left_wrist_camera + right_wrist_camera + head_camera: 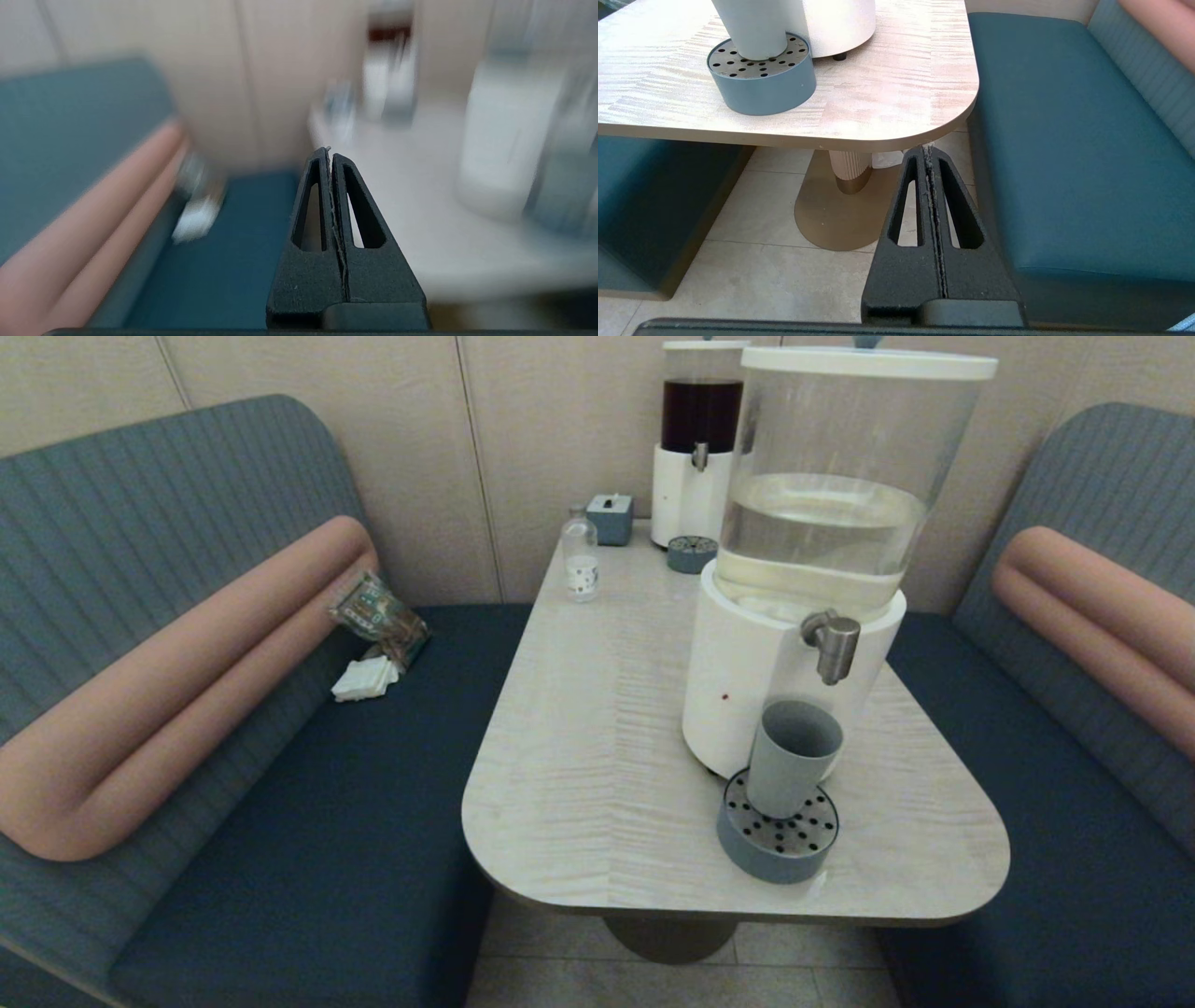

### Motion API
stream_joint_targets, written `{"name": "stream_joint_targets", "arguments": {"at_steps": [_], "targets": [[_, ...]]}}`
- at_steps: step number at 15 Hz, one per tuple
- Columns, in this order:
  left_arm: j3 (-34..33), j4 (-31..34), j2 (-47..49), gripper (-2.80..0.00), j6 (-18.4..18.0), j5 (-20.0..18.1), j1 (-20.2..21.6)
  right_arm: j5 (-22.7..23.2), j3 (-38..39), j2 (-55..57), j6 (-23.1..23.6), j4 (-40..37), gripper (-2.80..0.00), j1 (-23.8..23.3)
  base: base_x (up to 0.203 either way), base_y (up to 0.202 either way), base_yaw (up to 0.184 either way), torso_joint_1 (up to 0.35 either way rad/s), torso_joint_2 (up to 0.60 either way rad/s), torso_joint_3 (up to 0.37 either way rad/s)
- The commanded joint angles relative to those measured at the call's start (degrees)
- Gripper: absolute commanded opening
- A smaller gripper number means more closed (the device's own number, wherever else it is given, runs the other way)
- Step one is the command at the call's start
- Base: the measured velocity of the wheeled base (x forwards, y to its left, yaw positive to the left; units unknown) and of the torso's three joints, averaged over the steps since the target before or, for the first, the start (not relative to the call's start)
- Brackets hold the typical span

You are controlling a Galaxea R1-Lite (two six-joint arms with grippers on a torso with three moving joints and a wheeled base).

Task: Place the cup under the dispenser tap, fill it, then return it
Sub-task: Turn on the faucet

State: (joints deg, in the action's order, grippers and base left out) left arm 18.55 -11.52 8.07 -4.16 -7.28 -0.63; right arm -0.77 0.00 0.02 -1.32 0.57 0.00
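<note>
Under the dispenser tap (pixel 831 646), the cup (pixel 790 756), contents unseen; left gripper (pixel 330 151) and right gripper (pixel 928 149) both clamped empty.

The left wrist view is smeared with blur: the tall white-based dispenser (pixel 502 154) and small clear bottle (pixel 338 105) are only vague shapes. In the right wrist view the matte grey-blue tapered cup (pixel 754 25) loses its upper part to the picture's edge. Neither arm appears from the head.
</note>
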Motion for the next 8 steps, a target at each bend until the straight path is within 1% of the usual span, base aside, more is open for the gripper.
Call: {"name": "stream_joint_targets", "arguments": {"at_steps": [1,5,6,7,8], "targets": [[-5.25,9.88,-8.29,-2.8,-3.78,0.3,0.09,-0.02,0.09,0.06,0.0,0.04,-2.8,0.0,0.0,0.0,0.0,0.0,0.0,0.0],[-17.26,8.46,-8.16,-2.8,-4.39,0.97,0.11,-0.02,0.09,0.06,0.0,0.04,-2.8,0.0,0.0,0.0,0.0,0.0,0.0,0.0],[-17.98,8.8,-8.16,-2.8,-4.46,3.21,0.11,-0.02,0.09,0.06,0.0,0.04,-2.8,0.0,0.0,0.0,0.0,0.0,0.0,0.0],[-18.45,10.94,-8.16,-2.8,-4.12,4.43,0.11,-0.02,0.09,0.06,0.0,0.04,-2.8,0.0,0.0,0.0,0.0,0.0,0.0,0.0],[-18.13,13.33,-8.12,-2.8,-2.65,4.88,0.11,-0.02,0.09,0.06,0.0,0.04,-2.8,0.0,0.0,0.0,0.0,0.0,0.0,0.0]]}}
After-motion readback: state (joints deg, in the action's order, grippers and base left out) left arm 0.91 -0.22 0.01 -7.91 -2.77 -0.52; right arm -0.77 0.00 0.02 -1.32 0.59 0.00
